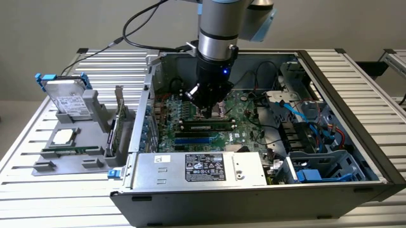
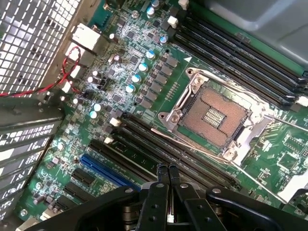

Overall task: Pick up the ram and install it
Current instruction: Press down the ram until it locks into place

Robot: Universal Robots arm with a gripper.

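Here the gripper (image 2: 167,169) hovers closed and empty above the motherboard (image 2: 144,72).

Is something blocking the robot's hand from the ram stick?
Yes, the side wall of the case. The shut hand is inside the open computer case, over the motherboard, while the ram sits in the grey holder left of the case. That wall sits between them.

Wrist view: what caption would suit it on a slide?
Shut gripper hovering over the motherboard, near the memory slots and empty processor socket.
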